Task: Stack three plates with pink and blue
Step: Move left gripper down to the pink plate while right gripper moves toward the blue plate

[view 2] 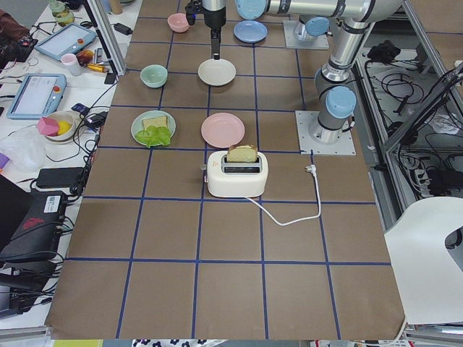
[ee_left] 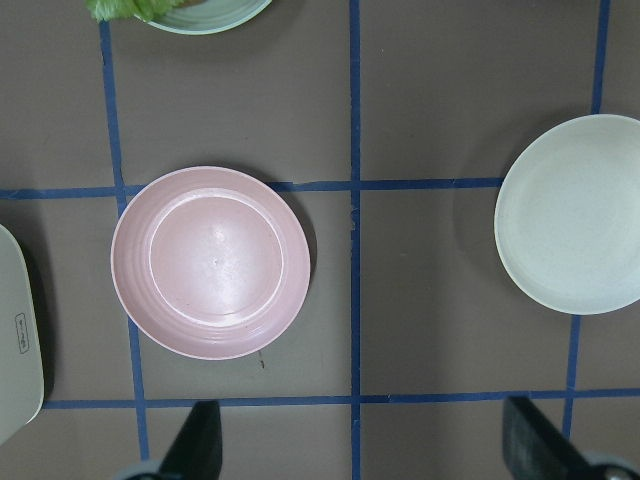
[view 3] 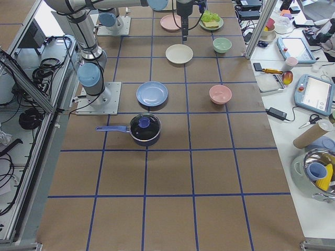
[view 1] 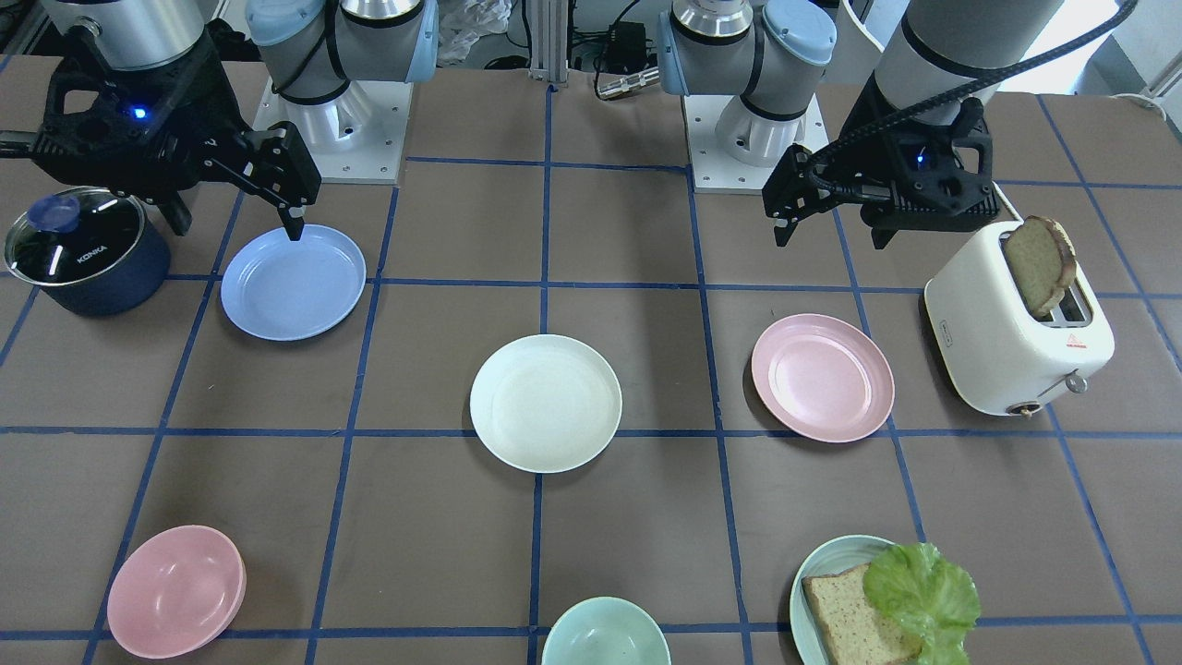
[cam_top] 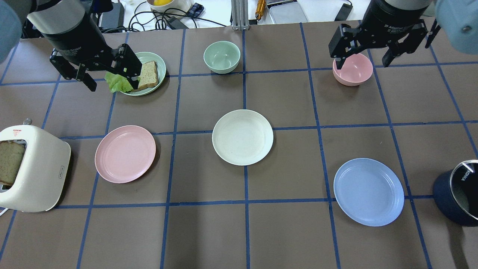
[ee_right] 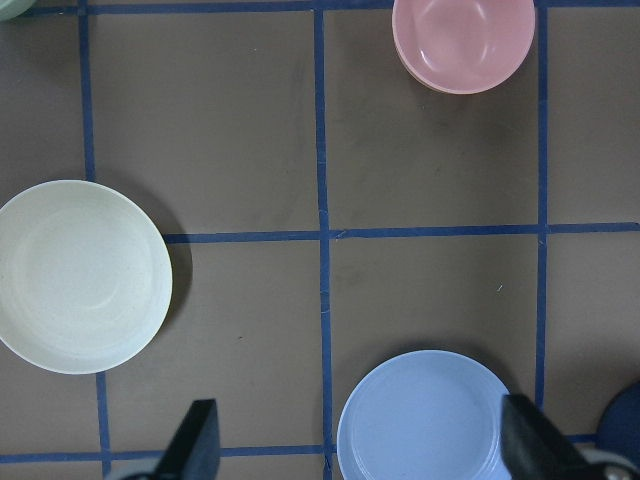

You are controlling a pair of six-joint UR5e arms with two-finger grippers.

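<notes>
Three plates lie apart on the brown table. The pale pink plate [cam_top: 125,154] is on the left, the white plate [cam_top: 242,137] in the middle, and the light blue plate [cam_top: 368,191] on the right. My left gripper [cam_top: 108,73] is open and empty, high above the table beyond the pink plate [ee_left: 210,262], which lies flat below it. My right gripper [cam_top: 362,61] is open and empty, high over the far right. Its wrist view shows the blue plate [ee_right: 425,420] and the white plate [ee_right: 80,277] below.
A white toaster [cam_top: 33,168] holding a bread slice stands left of the pink plate. A green plate [cam_top: 160,63] with bread and lettuce, a green bowl [cam_top: 222,56] and a pink bowl [cam_top: 353,69] sit along the far side. A dark blue lidded pot [cam_top: 457,194] stands right of the blue plate.
</notes>
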